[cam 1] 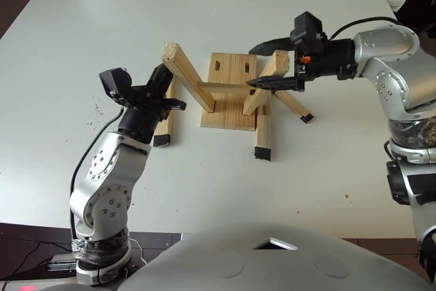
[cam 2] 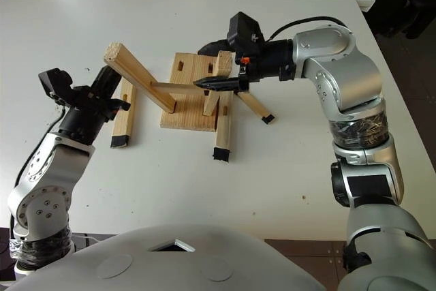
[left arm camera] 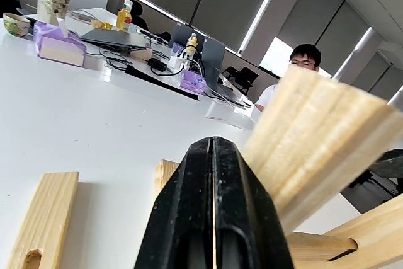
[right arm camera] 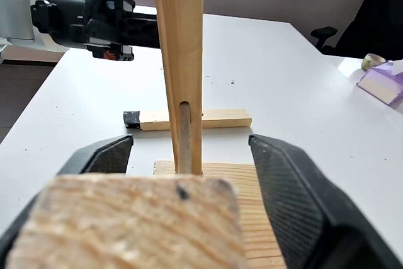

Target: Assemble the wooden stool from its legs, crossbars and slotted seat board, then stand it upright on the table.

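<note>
Closely, wrist views: left jaws shut beside tilted leg [left arm camera: 321, 137]; right jaws apart around second leg [right arm camera: 126, 225].

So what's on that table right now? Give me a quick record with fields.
seat board: flat on the white table, slots showing
tilted leg: foot on the board, leaning left
left pincer: shut, right beside the tilted leg
second leg: standing at the board's right side
right pincer: at the second leg, grip unclear
crossbar: spans between those two legs
loose legs: one left of the board, two by its right edge
</note>
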Available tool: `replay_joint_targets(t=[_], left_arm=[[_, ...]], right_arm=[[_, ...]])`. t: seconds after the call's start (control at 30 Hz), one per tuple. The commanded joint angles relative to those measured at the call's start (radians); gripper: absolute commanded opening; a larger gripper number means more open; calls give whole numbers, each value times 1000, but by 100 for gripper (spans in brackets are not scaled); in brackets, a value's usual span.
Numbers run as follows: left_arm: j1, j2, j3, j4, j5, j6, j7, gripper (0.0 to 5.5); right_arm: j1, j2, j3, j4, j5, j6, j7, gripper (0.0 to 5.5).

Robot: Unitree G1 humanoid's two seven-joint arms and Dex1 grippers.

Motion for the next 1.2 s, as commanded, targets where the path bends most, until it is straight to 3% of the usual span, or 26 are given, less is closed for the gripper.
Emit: replay_joint_targets(t=[0.03, 0.23, 0.33, 0.43, 0.57, 0.7, 0.83, 1.0, 1.07, 1.2], left_arm=[[-1, 37, 56, 16, -11, 20, -5, 0], [107, 71, 156, -45, -71, 40, -5, 0], [145, 96, 191, -41, -52, 43, -5, 0], [160, 122, 128, -5, 164, 32, 32, 0], [256, 114, -102, -66, 475, -5, 82, 0], [239, 126, -268, -97, 760, -23, 166, 0], [201, 36, -332, -135, 853, -6, 211, 0], [136, -28, -279, -88, 877, 6, 200, 0], [91, -31, -183, -68, 885, 18, 212, 0], [38, -4, -21, -27, 927, 24, 223, 0]], right_arm=[[11, -17, -135, -65, 92, 56, -62, 339], [89, -85, -561, -190, 527, 297, -199, 339], [154, -78, -656, -240, 583, 321, -360, 339], [375, -21, -503, -323, 232, 202, -651, 291], [705, 154, -236, -492, -123, 111, -1036, 226], [716, 347, -49, -666, -236, 122, -1250, 157], [703, 417, 95, -686, -355, 142, -1345, 104], [721, 467, 182, -641, -447, 115, -1386, 32], [746, 474, 140, -639, -513, 114, -1435, 3], [780, 483, 41, -652, -627, 140, -1507, 3]])
